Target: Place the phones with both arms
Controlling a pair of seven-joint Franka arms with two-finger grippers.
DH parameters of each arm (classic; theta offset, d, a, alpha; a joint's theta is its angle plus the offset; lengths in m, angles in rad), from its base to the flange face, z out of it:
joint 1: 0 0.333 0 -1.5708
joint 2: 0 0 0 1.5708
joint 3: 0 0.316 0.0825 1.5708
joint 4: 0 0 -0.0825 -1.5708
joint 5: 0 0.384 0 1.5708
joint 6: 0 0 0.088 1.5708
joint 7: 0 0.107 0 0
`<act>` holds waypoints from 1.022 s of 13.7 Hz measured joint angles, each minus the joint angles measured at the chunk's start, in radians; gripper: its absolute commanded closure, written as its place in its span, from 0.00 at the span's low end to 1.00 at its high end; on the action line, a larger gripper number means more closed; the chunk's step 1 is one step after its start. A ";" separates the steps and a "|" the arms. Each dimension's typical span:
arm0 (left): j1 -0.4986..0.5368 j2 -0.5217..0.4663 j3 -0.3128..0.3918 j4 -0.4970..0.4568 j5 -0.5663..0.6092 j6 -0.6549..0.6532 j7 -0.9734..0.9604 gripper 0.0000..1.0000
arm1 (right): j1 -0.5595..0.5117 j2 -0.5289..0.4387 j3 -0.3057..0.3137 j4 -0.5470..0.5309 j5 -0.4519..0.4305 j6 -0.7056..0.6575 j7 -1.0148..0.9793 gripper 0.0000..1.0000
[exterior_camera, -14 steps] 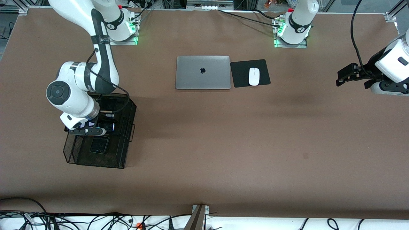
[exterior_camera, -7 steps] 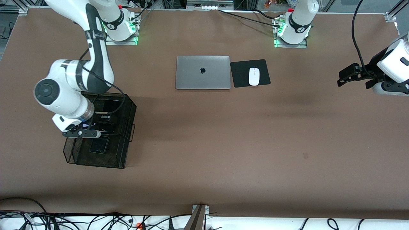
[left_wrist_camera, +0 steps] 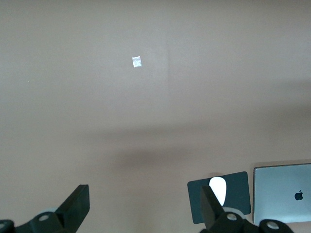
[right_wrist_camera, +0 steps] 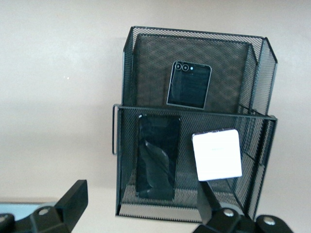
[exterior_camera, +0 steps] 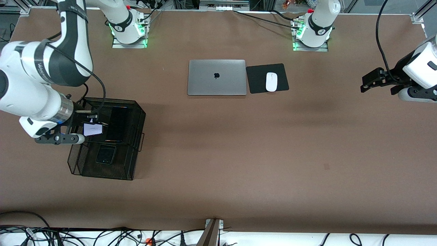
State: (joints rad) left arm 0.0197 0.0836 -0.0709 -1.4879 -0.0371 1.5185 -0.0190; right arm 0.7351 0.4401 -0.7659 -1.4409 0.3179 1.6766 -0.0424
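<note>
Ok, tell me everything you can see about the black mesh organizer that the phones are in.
The black mesh organizer is a two-tier wire basket standing on the brown table toward the right arm's end. Its upper tier holds the longer black phone and the white phone side by side; the lower tier, nearer the front camera, holds the small black phone. The open right gripper hangs well above it without touching it.
</note>
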 measured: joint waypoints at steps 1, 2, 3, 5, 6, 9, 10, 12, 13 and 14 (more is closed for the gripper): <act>0.000 0.000 0.000 0.000 0.000 0.000 0.000 0.00 | 0.000 0.000 -0.008 0.017 0.000 -0.020 0.000 0.01; 0.000 0.000 0.000 0.000 0.000 0.000 0.000 0.00 | -0.001 0.000 -0.017 0.028 0.000 -0.031 0.000 0.01; 0.000 0.000 0.000 0.000 0.000 0.000 0.000 0.00 | -0.001 0.000 -0.025 0.032 0.000 -0.040 0.000 0.01; 0.000 0.000 0.000 0.000 0.000 0.000 0.000 0.00 | -0.003 0.000 -0.040 0.044 0.000 -0.056 -0.003 0.01; 0.000 0.000 0.000 0.000 0.000 0.000 0.000 0.00 | -0.004 0.000 -0.047 0.060 0.000 -0.065 -0.003 0.01; 0.000 0.000 0.000 -0.001 0.000 -0.003 0.000 0.00 | -0.017 -0.001 -0.052 0.106 0.000 -0.094 -0.002 0.01; 0.000 0.000 0.000 -0.001 0.000 -0.007 0.000 0.00 | -0.027 -0.001 -0.048 0.109 0.000 -0.096 -0.001 0.01; 0.000 0.000 0.000 -0.001 0.000 -0.014 0.000 0.00 | -0.113 -0.004 0.043 0.124 -0.011 -0.100 0.000 0.01; 0.000 0.000 0.000 -0.001 0.000 -0.015 0.000 0.00 | -0.195 -0.008 0.141 0.143 -0.045 -0.111 0.002 0.01; 0.000 0.000 0.000 -0.001 0.000 -0.015 0.000 0.00 | -0.286 -0.015 0.254 0.160 -0.098 -0.120 0.003 0.01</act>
State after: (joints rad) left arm 0.0196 0.0836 -0.0709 -1.4887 -0.0372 1.5032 -0.0190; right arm 0.4492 0.4249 -0.5116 -1.2805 0.2200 1.5568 -0.0395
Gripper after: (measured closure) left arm 0.000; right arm 0.004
